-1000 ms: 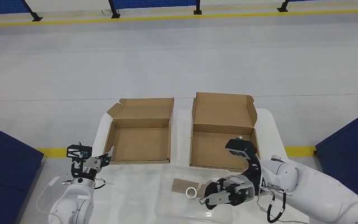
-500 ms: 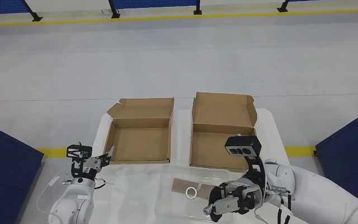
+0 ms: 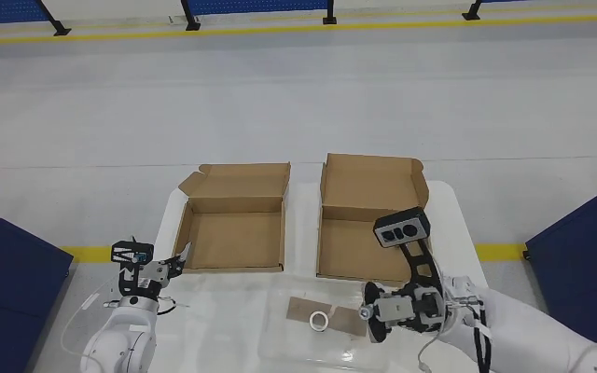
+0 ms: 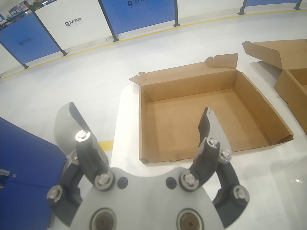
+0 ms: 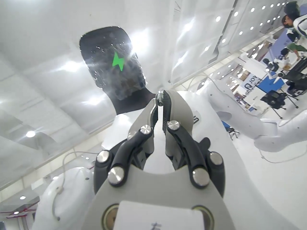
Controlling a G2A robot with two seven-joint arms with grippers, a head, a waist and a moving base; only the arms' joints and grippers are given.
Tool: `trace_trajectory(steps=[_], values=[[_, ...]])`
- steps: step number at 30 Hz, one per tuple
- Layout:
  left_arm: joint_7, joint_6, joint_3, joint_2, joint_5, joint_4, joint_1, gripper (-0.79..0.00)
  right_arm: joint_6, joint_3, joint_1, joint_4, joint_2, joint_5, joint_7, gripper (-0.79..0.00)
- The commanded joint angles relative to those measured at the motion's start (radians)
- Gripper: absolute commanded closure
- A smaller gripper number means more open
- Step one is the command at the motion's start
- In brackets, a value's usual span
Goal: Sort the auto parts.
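The right pincer (image 5: 160,101) is closed tight on a small metal part (image 5: 159,99) pinched at its tips, which are turned upward above the right end of the clear tray (image 3: 280,347). Inside the tray a white ring (image 3: 319,322) lies on a brown cardboard strip (image 3: 300,308). Beyond the tray, on the bench (image 3: 224,300), stand the left box (image 3: 235,238) and the right box (image 3: 359,250), lids folded back. The left pincer (image 4: 139,111) hangs with its fingers spread wide, well off the tray's left side
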State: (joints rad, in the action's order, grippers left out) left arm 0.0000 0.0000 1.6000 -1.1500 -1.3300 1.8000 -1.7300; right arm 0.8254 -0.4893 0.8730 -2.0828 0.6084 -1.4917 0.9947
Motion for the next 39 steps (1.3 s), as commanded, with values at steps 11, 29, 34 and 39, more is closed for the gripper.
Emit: trace_trajectory(steps=[11,29,34,39], values=[[0.000,0.000,0.000,0.000,0.000,0.000,0.000,-0.785,-0.213,-0.163,0.126,0.063,0.083,-0.220,0.213,0.000],[0.000,0.000,0.000,0.000,0.000,0.000,0.000,-0.785,-0.337,-0.244,0.202,0.040,0.131,-0.395,0.319,0.000],[0.000,0.000,0.000,0.000,0.000,0.000,0.000,-0.785,-0.390,-0.278,0.229,0.043,0.152,-0.421,0.356,0.000],[0.000,0.000,0.000,0.000,0.000,0.000,0.000,-0.785,-0.418,-0.310,0.251,0.039,0.170,-0.396,0.346,0.000]])
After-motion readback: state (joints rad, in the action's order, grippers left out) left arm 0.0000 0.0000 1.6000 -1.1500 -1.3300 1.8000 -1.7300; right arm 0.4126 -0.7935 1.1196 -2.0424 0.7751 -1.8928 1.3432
